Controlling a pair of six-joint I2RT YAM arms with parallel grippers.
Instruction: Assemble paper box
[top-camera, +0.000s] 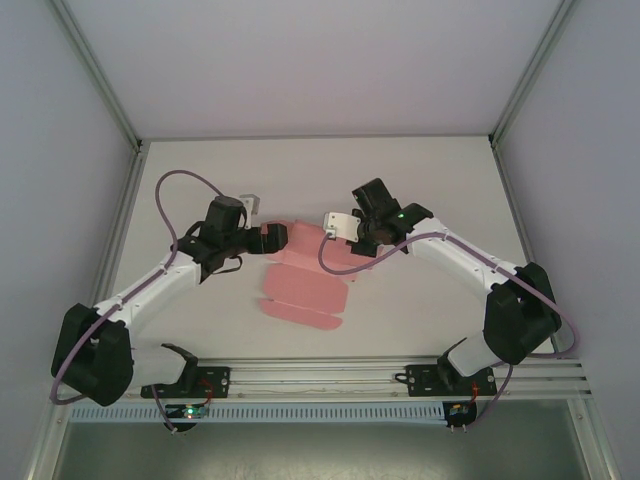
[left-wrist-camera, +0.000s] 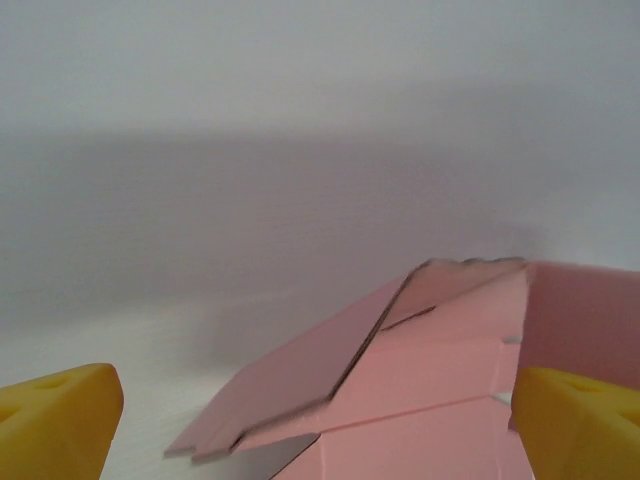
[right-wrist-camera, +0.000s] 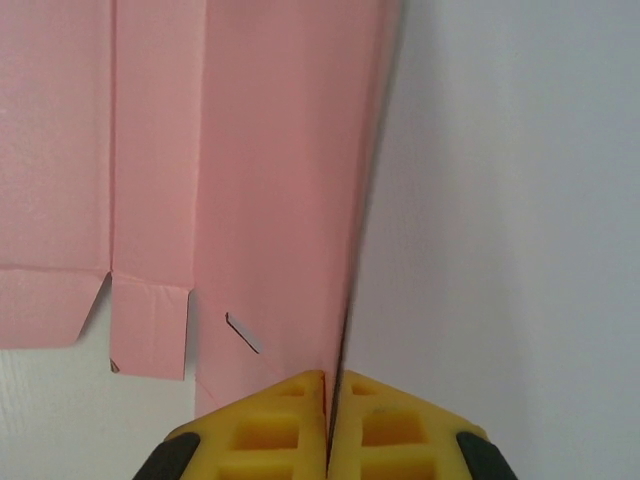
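The paper box (top-camera: 300, 285) is a flat pink die-cut sheet on the white table, its far end lifted between the two arms. My right gripper (top-camera: 345, 232) pinches the sheet's far right edge. In the right wrist view its yellow fingers (right-wrist-camera: 275, 425) are shut on a panel of the paper box (right-wrist-camera: 260, 150) that stands upright, edge-on. My left gripper (top-camera: 285, 236) is at the far left end of the sheet. In the left wrist view the left gripper (left-wrist-camera: 320, 430) is open, its yellow fingertips (left-wrist-camera: 60, 420) wide apart, with the folded-up paper box (left-wrist-camera: 450, 380) between and beyond them.
The white table (top-camera: 430, 200) is enclosed by pale walls and metal corner posts (top-camera: 100, 75). An aluminium rail (top-camera: 400, 375) carrying both arm bases runs along the near edge. Purple cables loop off each arm.
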